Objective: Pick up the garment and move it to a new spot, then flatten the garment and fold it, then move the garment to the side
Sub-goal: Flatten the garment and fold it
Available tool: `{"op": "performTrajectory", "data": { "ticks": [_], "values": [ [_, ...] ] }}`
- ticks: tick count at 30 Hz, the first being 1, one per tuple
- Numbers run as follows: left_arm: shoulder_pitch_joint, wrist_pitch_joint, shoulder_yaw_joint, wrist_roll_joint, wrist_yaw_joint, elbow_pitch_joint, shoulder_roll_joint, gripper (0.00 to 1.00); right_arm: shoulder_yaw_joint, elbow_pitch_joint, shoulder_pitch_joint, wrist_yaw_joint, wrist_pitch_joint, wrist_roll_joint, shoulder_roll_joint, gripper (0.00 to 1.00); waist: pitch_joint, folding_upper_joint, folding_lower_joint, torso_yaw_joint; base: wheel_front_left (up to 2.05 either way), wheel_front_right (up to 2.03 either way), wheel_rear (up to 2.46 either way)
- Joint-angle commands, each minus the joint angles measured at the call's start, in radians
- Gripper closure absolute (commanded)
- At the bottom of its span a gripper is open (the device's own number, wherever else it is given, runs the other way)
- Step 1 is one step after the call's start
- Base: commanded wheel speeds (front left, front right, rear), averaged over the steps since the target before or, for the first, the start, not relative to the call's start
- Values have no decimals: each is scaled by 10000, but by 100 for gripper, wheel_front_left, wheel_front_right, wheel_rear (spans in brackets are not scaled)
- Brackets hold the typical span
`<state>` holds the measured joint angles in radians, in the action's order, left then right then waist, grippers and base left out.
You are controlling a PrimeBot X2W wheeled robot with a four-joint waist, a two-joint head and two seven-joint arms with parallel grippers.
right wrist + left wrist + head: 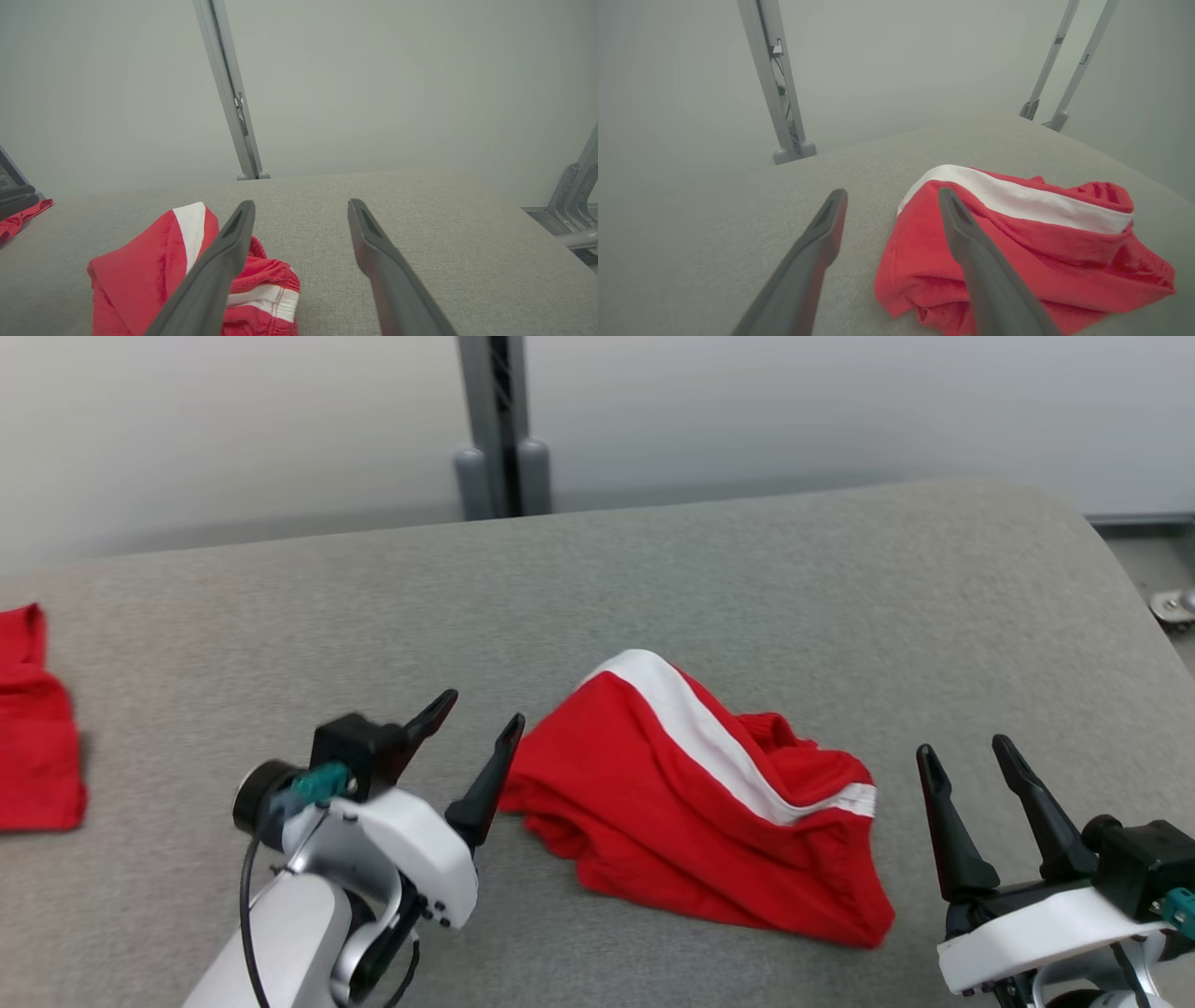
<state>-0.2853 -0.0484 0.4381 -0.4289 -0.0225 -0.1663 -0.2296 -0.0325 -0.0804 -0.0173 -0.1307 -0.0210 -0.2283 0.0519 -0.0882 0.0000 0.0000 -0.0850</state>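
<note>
While both arms sit low at the near edge of the grey cloth-covered table, another garment lies well away from them at the table's left edge, a flat red piece cut off by the side of the head view. In the right wrist view a strip of it shows at that same far left edge. Near the middle of the table, toward the near edge, the garment, a crumpled pair of red shorts with a broad white band and a gathered waistband, is heaped up between the 2 grippers. The left gripper has its 2 dark fingers spread wide and holds nothing. Its inner finger is just beside the left edge of the shorts, and whether it touches the cloth cannot be told. In the left wrist view the left gripper has 1 finger over bare table and the other crossing in front of the shorts. The right gripper stands near the right side of the shorts, apart from them, its jaws also wide and empty. In its own wrist view the shorts sit at lower left. A grey metal post rises behind the far edge.
</note>
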Motion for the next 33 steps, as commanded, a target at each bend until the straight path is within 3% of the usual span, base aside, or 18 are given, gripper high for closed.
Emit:
{"op": "performTrajectory", "data": {
  "ticks": [1, 6, 11, 16, 23, 24, 25, 26, 27, 29, 33],
  "values": [
    [-286, -143, 9, -31, -128, -184, -53, 0, -5, 62, 150, -2, -93, -33, 21, 0, -425, 0, 0, -549, 0, 0, 0],
    [-1560, -1075, 253, -525, -719, -1621, 0, 0, -238, 323, 421, -4, -375, -232, 9, 0, -948, 0, 0, -1376, 0, 0, 0],
    [-3008, -1609, 253, -1123, -996, -3435, -168, 0, -440, 729, 775, -4, -750, -422, 1, 0, -1457, 0, 0, -2103, 0, 0, 0],
    [-3730, -2161, 780, -1745, -1083, -4720, -153, 0, -566, 1029, 930, -4, -979, -585, 8, 0, -1645, 0, 0, -2332, 0, 0, 0],
    [-3713, -2978, 2275, -3119, -1077, -4940, -226, 0, -555, 1299, 1044, -4, -1158, -664, 5, 0, -1643, 0, 0, -2213, 0, 0, 0],
    [-3728, -3044, 2410, -3210, -1078, -4975, -290, 13, -580, 1316, 1080, -4, -1163, -698, 5, 0, -1643, 0, 0, -2185, 0, 0, 0],
    [-3754, -3141, 2570, -3324, -1078, -5028, -349, 49, -592, 1337, 1102, -4, -1147, -709, 7, 0, -1645, 0, 0, -2163, 0, 0, 0],
    [-3738, -3145, 2700, -3480, -1078, -5025, -322, 71, -597, 1344, 1123, -4, -1161, -691, 7, 0, -1646, 0, 0, -2142, 0, 0, 0],
    [-3743, -3093, 2801, -3556, -1079, -5038, -323, 100, -600, 1351, 1138, -4, -1169, -699, 7, 0, -1649, 0, 0, -2124, 0, 0, 0],
    [-3858, -2922, 3027, -3625, -1079, -5016, -381, 100, -614, 1349, 1151, -4, -1204, -712, 7, 0, -1658, 0, 0, -2105, 0, 0, 0],
    [-4312, -1569, 2756, -3401, -1067, -5115, -473, 100, -490, 1380, 1156, -4, -1252, -766, 8, 0, -1654, 0, 0, -2016, 0, 0, 0]
  ]
}}
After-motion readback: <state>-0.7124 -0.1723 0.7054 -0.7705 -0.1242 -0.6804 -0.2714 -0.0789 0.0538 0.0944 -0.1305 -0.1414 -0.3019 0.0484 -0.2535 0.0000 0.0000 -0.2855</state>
